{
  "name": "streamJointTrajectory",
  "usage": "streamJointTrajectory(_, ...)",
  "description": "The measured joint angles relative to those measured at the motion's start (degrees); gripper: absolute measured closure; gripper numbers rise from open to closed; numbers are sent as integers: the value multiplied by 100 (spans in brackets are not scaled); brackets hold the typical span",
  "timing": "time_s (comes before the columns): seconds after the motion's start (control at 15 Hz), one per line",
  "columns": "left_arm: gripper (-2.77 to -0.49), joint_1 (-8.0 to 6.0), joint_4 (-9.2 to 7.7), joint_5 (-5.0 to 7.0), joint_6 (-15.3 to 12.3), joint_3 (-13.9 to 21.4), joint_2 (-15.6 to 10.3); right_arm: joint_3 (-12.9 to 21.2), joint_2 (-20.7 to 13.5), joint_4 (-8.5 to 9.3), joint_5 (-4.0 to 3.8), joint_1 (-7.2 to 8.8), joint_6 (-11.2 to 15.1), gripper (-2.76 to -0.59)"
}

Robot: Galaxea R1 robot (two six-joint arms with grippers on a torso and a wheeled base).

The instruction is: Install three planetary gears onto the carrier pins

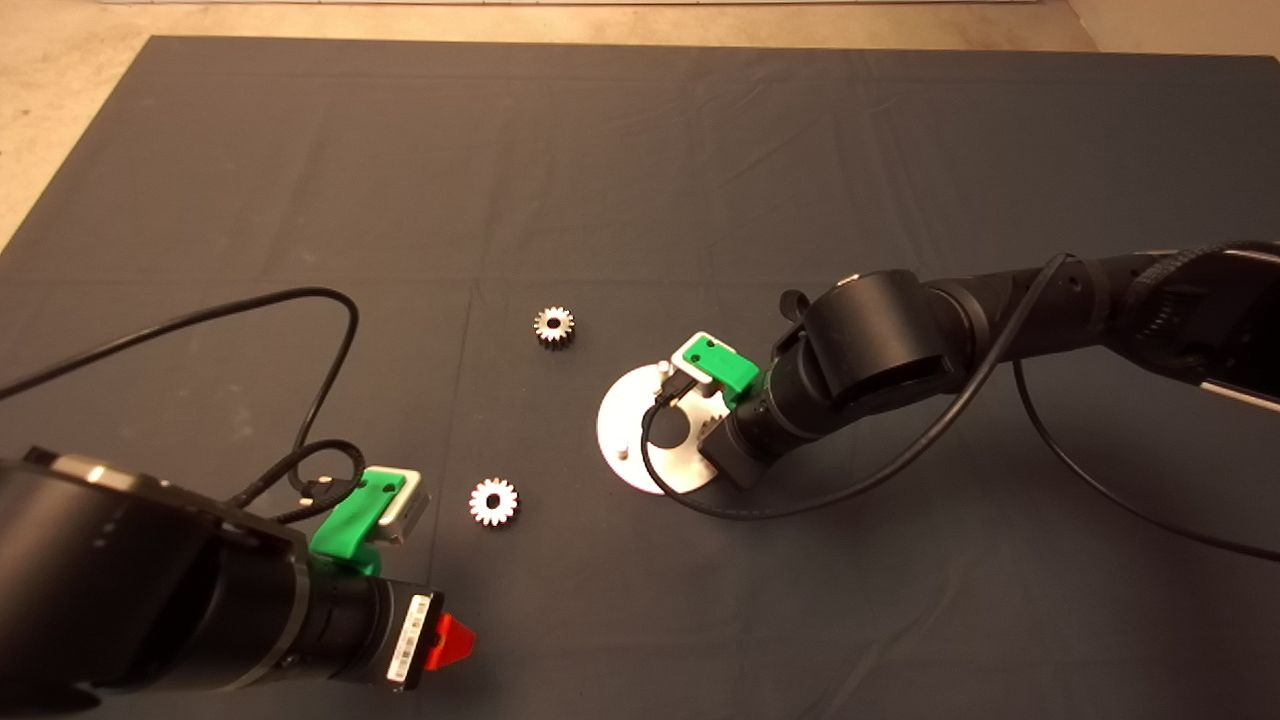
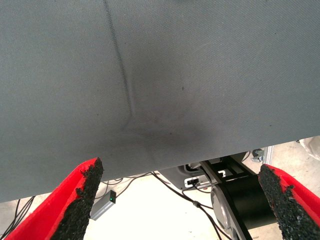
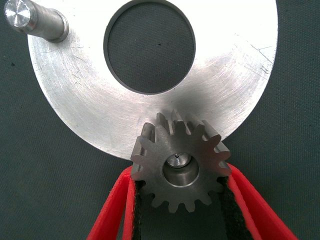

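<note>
My right gripper (image 3: 181, 171) is shut on a planetary gear (image 3: 170, 145), its red fingers (image 3: 117, 210) pressing the teeth on both sides. The gear is over the rim of the silver disc (image 3: 75, 100), and a carrier pin's top (image 3: 178, 161) shows inside its centre hole. Another bare carrier pin (image 3: 35, 20) stands across the disc. In the head view the right wrist covers part of the disc (image 1: 625, 415), where two pins (image 1: 623, 452) (image 1: 664, 367) show. Two more gears (image 1: 553, 326) (image 1: 493, 501) lie flat on the mat, left of the disc. The left gripper (image 1: 447, 641) waits open at the lower left.
The dark mat (image 1: 640, 150) covers the table, with light floor past its far edge. Black cables (image 1: 330, 330) loop over the mat near both arms. The left wrist view shows the mat's edge, with floor, cables and a robot base (image 2: 240, 200) beyond.
</note>
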Motion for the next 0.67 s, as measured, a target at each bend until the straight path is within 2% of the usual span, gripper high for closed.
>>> streamJointTrajectory(0.33,-222,0,0,-2,0,0,0,0,0,-2,2,0,-14,-90)
streamJointTrajectory(0.67,-222,0,0,0,0,0,0,-2,-13,-5,-11,-26,-17,-105)
